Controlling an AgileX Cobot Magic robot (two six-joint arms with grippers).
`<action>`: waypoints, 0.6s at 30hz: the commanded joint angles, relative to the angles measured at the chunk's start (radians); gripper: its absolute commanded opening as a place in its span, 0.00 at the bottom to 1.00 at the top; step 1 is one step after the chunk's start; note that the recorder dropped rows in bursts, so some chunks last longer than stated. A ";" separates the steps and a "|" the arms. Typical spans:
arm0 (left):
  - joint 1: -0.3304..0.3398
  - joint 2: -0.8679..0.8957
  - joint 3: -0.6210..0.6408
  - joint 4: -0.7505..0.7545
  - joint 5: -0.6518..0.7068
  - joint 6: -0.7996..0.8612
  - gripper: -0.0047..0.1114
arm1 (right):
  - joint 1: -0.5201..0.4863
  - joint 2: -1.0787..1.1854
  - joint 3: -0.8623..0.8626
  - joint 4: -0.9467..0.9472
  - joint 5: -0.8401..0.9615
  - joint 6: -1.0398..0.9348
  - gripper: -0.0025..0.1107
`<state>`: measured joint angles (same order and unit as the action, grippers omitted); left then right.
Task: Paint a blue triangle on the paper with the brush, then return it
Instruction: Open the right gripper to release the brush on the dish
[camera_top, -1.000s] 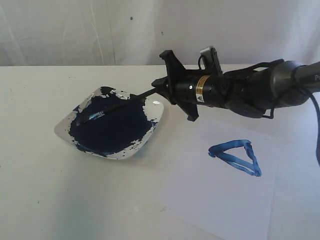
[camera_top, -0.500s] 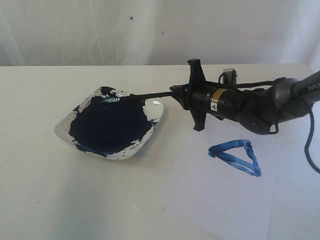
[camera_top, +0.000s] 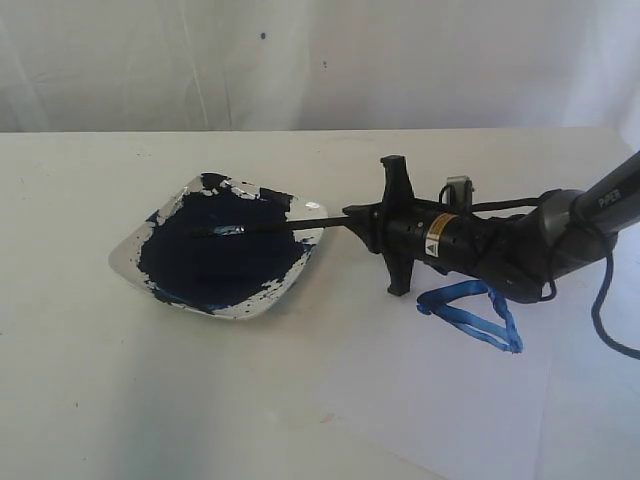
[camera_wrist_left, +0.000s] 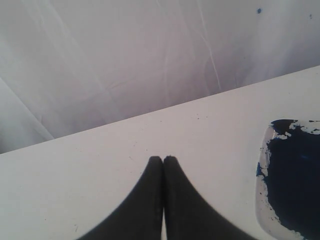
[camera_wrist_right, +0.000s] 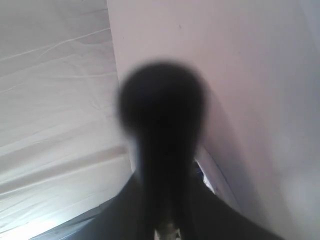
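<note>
Blue triangle is sitting finished on the paper, so I'm reading this as the return step. The right gripper is reaching in low from the right, fingers looking clamped on the rear end of the brush. The right wrist view is too blurred to confirm that. The handle is crossing the near-right rim of the dish, and the tip is lying over the paint pool.

To do it well:
- be lowering until the handle is bearing on the rim and the tip is in the paint
- then be spreading the fingers just enough to let go, so the brush isn't rolling off onto the desk

Clearance:
- the gripper body is hanging just above the triangle's top stroke, probably wet, so avoid dropping or sweeping toward it
- room is looking open upward and toward the back wall, so retreat that way

Left gripper is idling over bare desk beside the dish, fingers pressed together, holding nothing.
</note>
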<state>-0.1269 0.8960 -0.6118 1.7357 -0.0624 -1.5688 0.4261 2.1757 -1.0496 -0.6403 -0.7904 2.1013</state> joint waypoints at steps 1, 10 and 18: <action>-0.006 -0.012 0.005 0.009 0.004 -0.005 0.04 | -0.005 0.004 0.005 0.019 -0.006 0.000 0.02; -0.006 -0.012 0.005 0.009 0.004 -0.005 0.04 | -0.003 0.004 0.003 0.026 0.055 -0.011 0.02; -0.006 -0.012 0.005 0.009 0.004 -0.005 0.04 | 0.005 0.004 -0.014 0.052 0.102 -0.060 0.02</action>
<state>-0.1269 0.8960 -0.6118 1.7357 -0.0624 -1.5688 0.4281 2.1800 -1.0562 -0.5975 -0.7351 2.0818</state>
